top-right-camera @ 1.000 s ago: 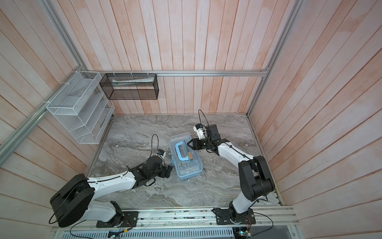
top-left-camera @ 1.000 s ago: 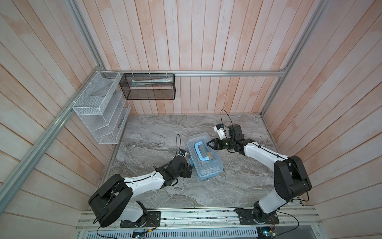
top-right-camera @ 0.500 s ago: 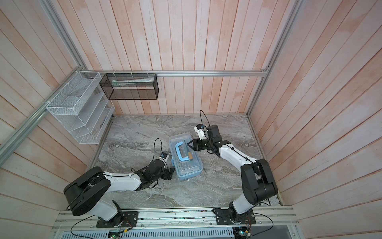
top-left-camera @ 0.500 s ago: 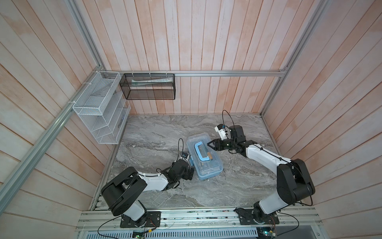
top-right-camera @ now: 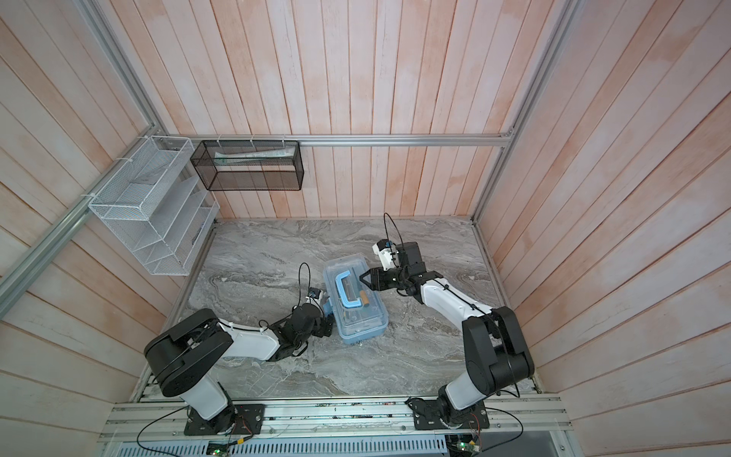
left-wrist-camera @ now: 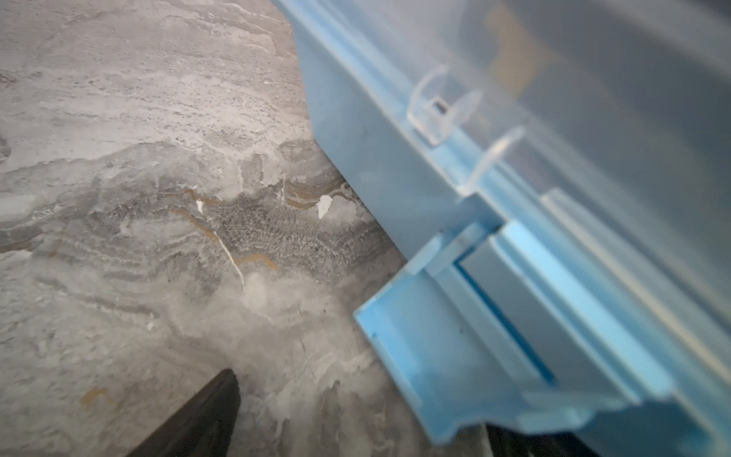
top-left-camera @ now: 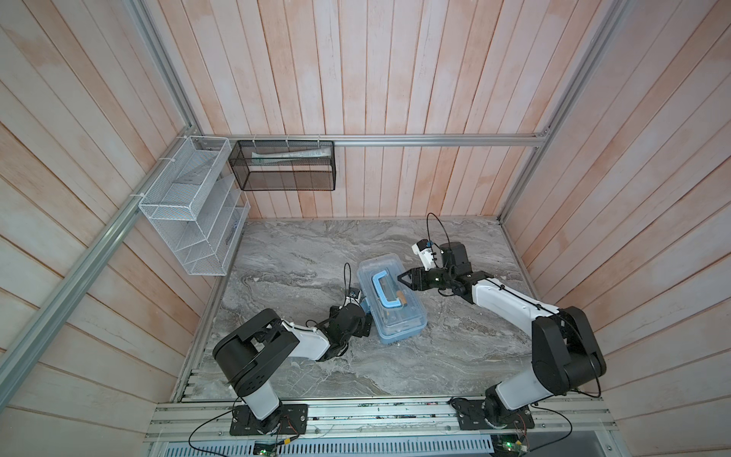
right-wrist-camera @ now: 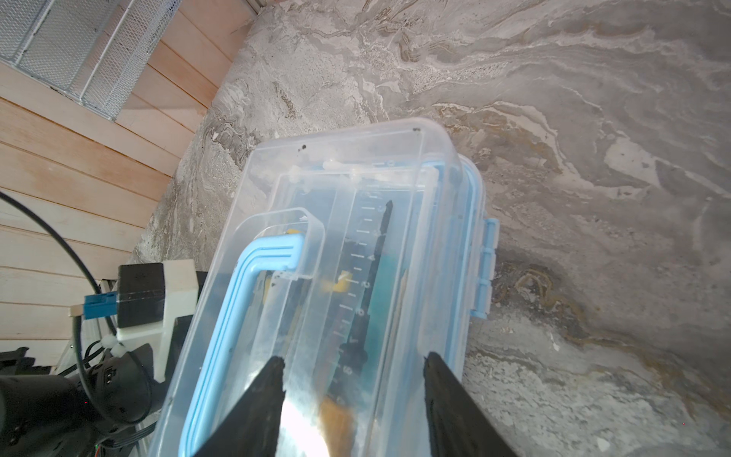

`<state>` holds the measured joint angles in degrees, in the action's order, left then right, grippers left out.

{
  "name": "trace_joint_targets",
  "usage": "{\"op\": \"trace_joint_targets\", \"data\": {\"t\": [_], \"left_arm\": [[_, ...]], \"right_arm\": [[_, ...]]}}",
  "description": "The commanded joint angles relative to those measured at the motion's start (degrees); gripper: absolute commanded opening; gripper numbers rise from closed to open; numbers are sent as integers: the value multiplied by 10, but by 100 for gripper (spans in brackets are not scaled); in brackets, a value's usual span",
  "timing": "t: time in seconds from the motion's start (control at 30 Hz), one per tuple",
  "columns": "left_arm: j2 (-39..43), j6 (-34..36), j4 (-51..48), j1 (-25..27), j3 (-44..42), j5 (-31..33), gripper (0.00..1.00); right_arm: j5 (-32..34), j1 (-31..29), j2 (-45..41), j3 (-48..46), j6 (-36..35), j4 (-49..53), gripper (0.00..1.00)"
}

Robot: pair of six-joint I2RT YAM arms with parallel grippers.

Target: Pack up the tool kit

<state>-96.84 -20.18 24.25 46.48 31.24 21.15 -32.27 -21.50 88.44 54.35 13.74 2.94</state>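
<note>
Standing half-spread over the clear lid [right-wrist-camera: 356, 178], the right gripper [right-wrist-camera: 352, 360] holds nothing; the left gripper [left-wrist-camera: 358, 399] gapes wide beside the blue latch [left-wrist-camera: 435, 348] — empty too. The tool kit [top-left-camera: 391, 304] lies mid-table [top-left-camera: 296, 257], grippers at its 1 and 9 o'clock.

Tool kit [left-wrist-camera: 395, 166] blurred at close range in left wrist view, contents [right-wrist-camera: 368, 277] indistinct.

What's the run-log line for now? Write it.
tool kit lid down | left hand open by side latch | right hand open over lid
</note>
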Motion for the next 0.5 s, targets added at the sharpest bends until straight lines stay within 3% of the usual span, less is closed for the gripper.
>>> {"op": "trace_joint_targets", "data": {"t": [0.0,0.33,0.4,0.47], "left_arm": [[-13,-30,-9,-1,6,38,96],[25,-43,-35,-14,4,64,96],[37,-50,-34,-17,2,55,94],[47,-83,-44,-29,7,37,85]], "right_arm": [[-23,-3,-17,-12,7,-4,55],[-24,-3,-16,-9,10,-4,55],[-23,-3,-15,-9,9,-5,55],[-25,-3,-13,-10,9,-6,54]]}}
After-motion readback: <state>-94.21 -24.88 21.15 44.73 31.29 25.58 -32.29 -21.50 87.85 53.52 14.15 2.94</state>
